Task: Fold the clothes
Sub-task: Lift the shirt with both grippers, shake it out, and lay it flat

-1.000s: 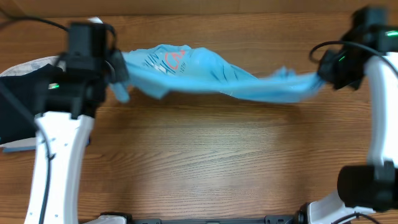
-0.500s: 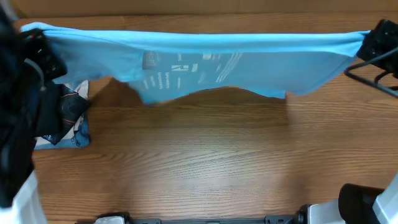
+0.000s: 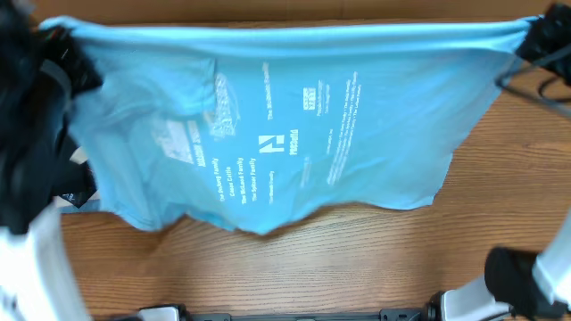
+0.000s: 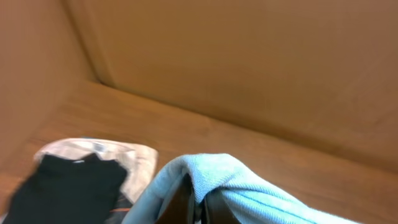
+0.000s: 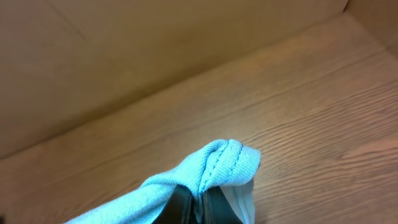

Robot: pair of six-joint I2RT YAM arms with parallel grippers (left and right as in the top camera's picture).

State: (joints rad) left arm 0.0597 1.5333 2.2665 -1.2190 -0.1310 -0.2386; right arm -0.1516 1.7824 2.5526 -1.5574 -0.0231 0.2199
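Note:
The clothes, a sky-blue T-shirt (image 3: 285,125) with white printed text, hang spread wide above the wooden table, stretched between both arms along the far edge. My left gripper (image 3: 55,49) is shut on its left top corner; the left wrist view shows the blue cloth (image 4: 217,174) bunched over the closed fingers (image 4: 214,208). At the right top corner my right gripper (image 3: 535,40) is shut on the shirt's hem (image 5: 227,163), pinched between dark fingers (image 5: 180,205). The shirt's lower edge hangs loose and wavy.
A black folded garment (image 4: 68,186) lies on a beige folded one (image 4: 140,165) at the table's left, mostly hidden overhead by the left arm. A brown cardboard wall (image 4: 249,62) backs the table. Bare wood (image 3: 312,267) shows at the front.
Both arms have drawn apart and lifted, pulling the shirt from a bunched strip into a wide sheet. Its printed side has unfurled and now hangs toward the front.

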